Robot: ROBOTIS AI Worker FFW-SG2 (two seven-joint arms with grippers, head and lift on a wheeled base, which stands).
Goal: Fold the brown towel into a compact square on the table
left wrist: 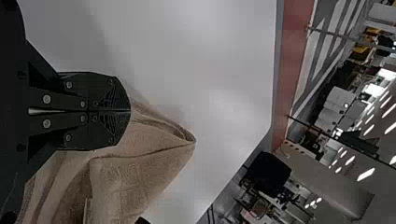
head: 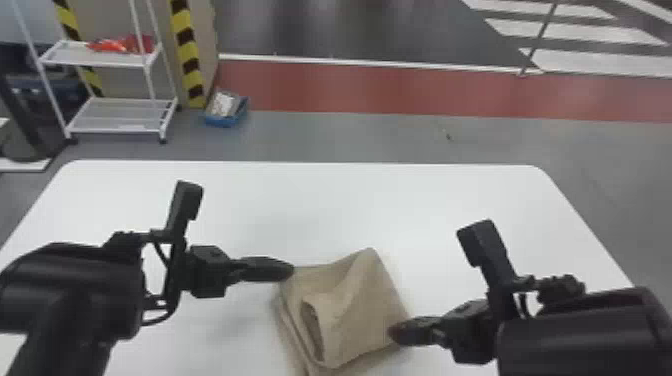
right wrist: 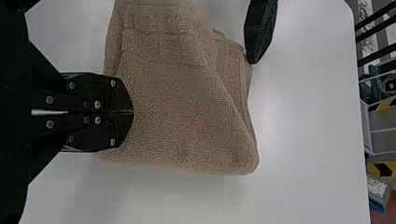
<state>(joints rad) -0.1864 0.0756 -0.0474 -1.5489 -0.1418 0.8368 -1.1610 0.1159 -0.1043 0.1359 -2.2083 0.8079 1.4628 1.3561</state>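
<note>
The brown towel (head: 350,305) lies bunched and folded in layers near the front middle of the table (head: 300,200), with a loose fold curling open on its left part. At its back left corner is my left gripper (head: 291,271); my right gripper (head: 392,332) is at its right edge. In the left wrist view, the left gripper (left wrist: 130,111) is shut on the towel (left wrist: 140,172), whose creases run out from the fingertips. The right wrist view has the right gripper (right wrist: 132,112) shut on the edge of the towel (right wrist: 177,107), with a dark fingertip of the left gripper beyond.
A white shelf cart (head: 120,115) and a blue box (head: 225,110) stand on the floor beyond the table's back edge. Bare white tabletop extends behind the towel and to both sides.
</note>
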